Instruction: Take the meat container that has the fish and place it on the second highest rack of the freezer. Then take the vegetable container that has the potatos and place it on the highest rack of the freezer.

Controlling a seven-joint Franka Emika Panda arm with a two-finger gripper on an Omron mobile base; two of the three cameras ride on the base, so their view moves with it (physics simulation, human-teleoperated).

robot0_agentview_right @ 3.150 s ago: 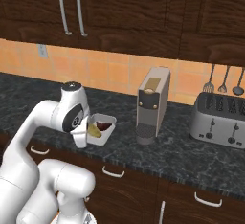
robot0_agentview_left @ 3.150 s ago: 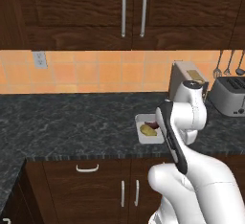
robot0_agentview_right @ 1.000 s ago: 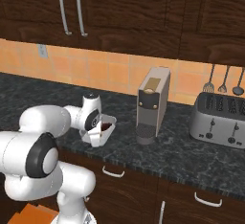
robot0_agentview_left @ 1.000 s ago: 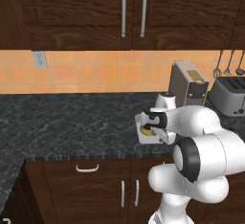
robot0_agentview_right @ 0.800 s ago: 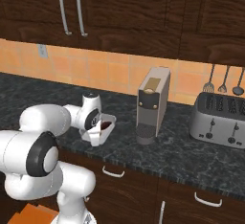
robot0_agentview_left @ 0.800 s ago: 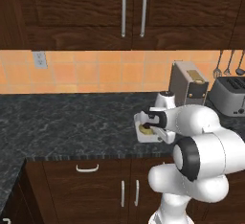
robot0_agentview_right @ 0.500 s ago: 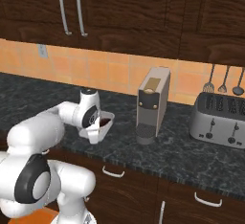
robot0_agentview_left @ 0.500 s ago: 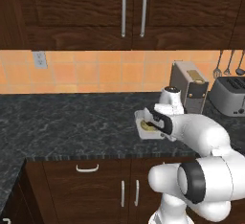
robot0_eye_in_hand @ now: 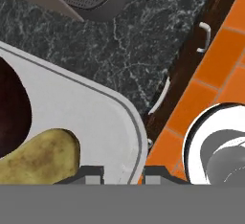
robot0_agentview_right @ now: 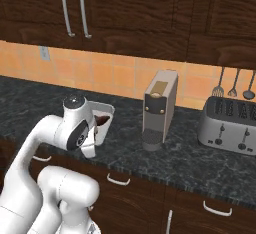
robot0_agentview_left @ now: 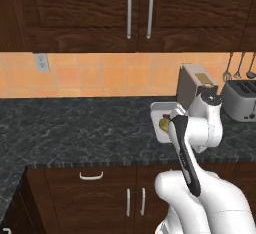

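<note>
Holding a white container by its rim, lifted and tilted above the dark marbled counter, close in front of the arm's upper link. Gripper closed on the container's edge, one dark fingertip on each side of the white wall in the hand view. Inside the tub, a yellow-tan potato lying near the gripped rim, with a dark reddish-brown item beside it, too close to identify. From the left base view, the container seen just left of the white arm, a yellowish lump visible within. From the right base view, the same tub tipped behind the arm's wrist, dark contents showing at its mouth. On the counter to the right, a beige coffee machine and, farther along, a silver toaster. Above, an orange tiled backsplash and dark wood cabinets with long metal handles. Hanging utensils on the wall over the toaster.
</note>
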